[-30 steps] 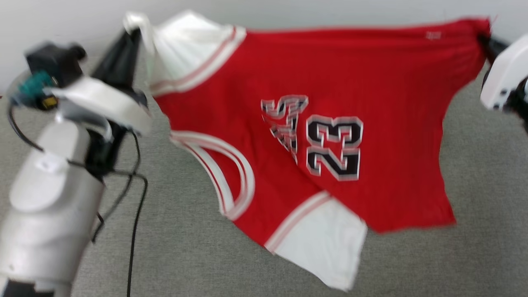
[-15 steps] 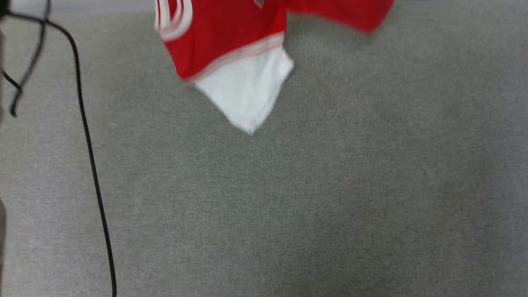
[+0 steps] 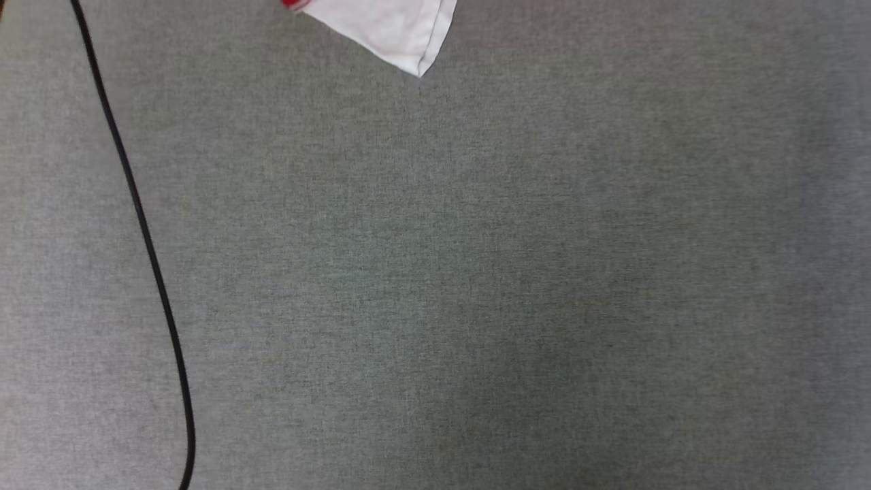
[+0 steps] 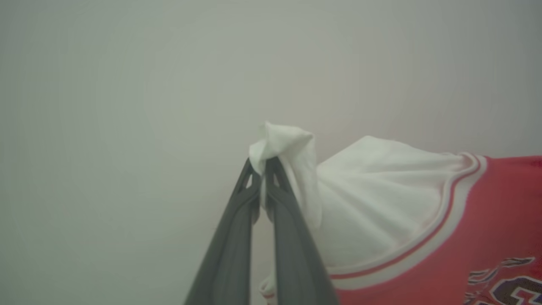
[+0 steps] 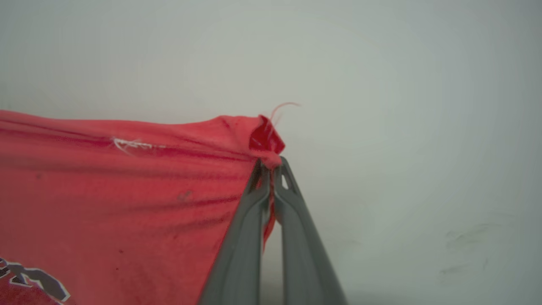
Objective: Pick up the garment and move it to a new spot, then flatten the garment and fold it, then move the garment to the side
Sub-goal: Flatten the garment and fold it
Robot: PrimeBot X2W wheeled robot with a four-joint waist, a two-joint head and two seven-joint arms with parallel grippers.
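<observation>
The garment hangs stretched in the air between my two grippers. In the left wrist view my left gripper (image 4: 263,163) is shut on a bunched corner of its white sleeve, and the garment (image 4: 423,220) spreads to the right, showing striped trim and dark lettering. In the right wrist view my right gripper (image 5: 271,166) is shut on a red corner of the garment (image 5: 127,186), which spreads to the left. At the top edge of the head view, a white sleeve tip of the garment (image 3: 391,27) dangles above the grey surface.
A grey fabric surface (image 3: 476,272) spreads across the head view. A thin black cable (image 3: 146,238) runs down its left side. A plain pale wall stands behind the garment in both wrist views.
The head camera has tilted down: the spread garment and both arms slid up out of its view, leaving a white sleeve tip at the top edge.
</observation>
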